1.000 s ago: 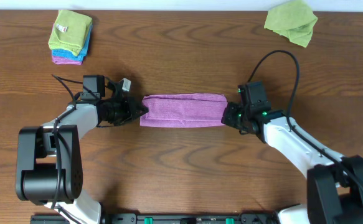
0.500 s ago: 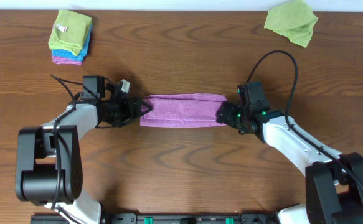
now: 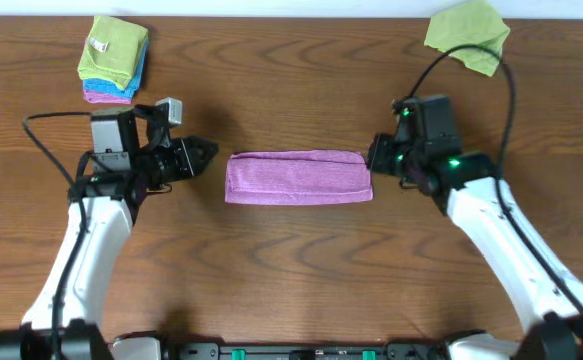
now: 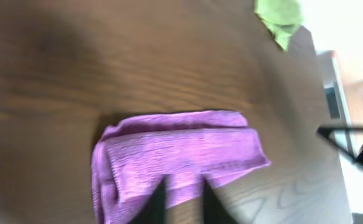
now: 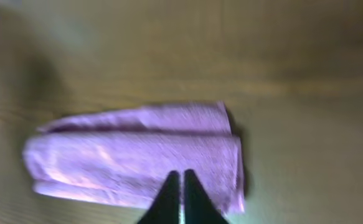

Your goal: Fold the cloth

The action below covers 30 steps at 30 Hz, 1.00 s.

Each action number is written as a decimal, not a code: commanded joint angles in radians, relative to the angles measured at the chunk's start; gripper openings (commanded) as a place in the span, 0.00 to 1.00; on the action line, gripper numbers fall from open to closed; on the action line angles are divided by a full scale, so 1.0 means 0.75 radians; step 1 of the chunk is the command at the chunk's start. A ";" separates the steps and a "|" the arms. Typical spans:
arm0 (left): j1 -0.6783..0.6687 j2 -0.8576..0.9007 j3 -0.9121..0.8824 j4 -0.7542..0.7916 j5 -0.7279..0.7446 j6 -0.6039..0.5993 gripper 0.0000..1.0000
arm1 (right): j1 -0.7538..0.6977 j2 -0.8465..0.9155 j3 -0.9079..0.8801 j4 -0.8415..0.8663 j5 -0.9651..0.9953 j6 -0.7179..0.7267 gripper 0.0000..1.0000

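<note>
We're seeing the cloth [image 3: 298, 178] lying mid-table [image 3: 291, 270], folded into a long strip w/ its ends pointing L and R. We're holding the left gripper [image 3: 206, 152] off its L end w/ bare wood btwn them, fingers drawn together on nothing. We're keeping the right gripper [image 3: 373, 160] just beside the R end, fingers pressed together, also empty. A lime-green cloth [image 3: 468, 35] is lying far R, a stack of small folded squares [image 3: 113, 58] far L.
</note>
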 commanded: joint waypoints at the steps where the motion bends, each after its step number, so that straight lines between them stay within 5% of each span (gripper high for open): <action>1: -0.089 -0.013 0.031 -0.008 -0.051 0.087 0.06 | 0.016 -0.018 0.018 -0.008 0.033 -0.062 0.02; 7: -0.399 0.090 0.030 -0.033 -0.827 0.091 0.06 | 0.084 0.132 0.016 -0.011 0.128 -0.061 0.02; 10: -0.498 0.187 0.030 0.002 -1.026 0.081 0.06 | 0.090 0.216 0.016 -0.011 0.135 -0.050 0.01; 30: -0.520 0.608 0.030 0.096 -0.890 -0.025 0.06 | 0.089 0.274 0.016 -0.019 0.099 -0.063 0.02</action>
